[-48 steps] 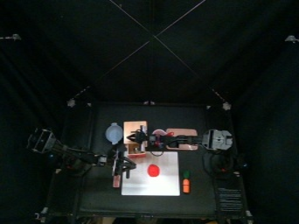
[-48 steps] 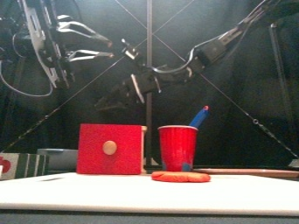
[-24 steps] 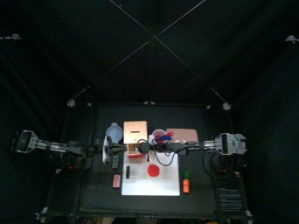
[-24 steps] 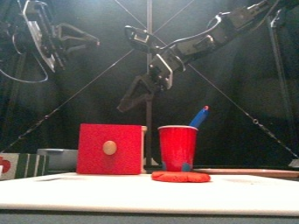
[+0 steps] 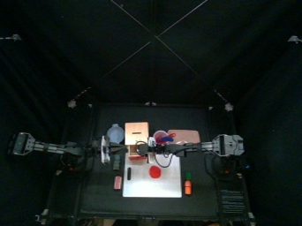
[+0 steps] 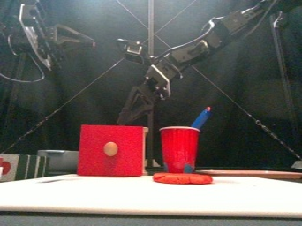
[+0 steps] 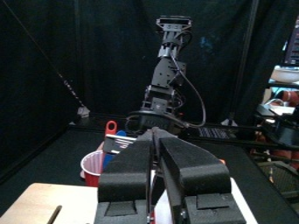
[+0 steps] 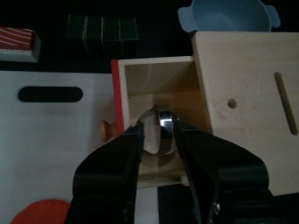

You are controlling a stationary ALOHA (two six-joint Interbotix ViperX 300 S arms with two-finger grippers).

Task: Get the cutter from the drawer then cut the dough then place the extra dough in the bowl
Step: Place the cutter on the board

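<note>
The round metal cutter [image 8: 160, 119] is clenched in my right gripper [image 8: 160, 140], held over the open red-fronted drawer [image 8: 146, 83] of the pale wooden box [image 8: 246, 79]. From above, the flat red dough disc [image 6: 183, 178] lies on the white cutting board [image 8: 47, 131] at 6 o'clock from the box, and the blue-grey bowl [image 8: 228, 16] sits at its 9 o'clock. My left gripper [image 7: 158, 136] hangs raised at the table's 9 o'clock side, jaws pressed together on nothing
</note>
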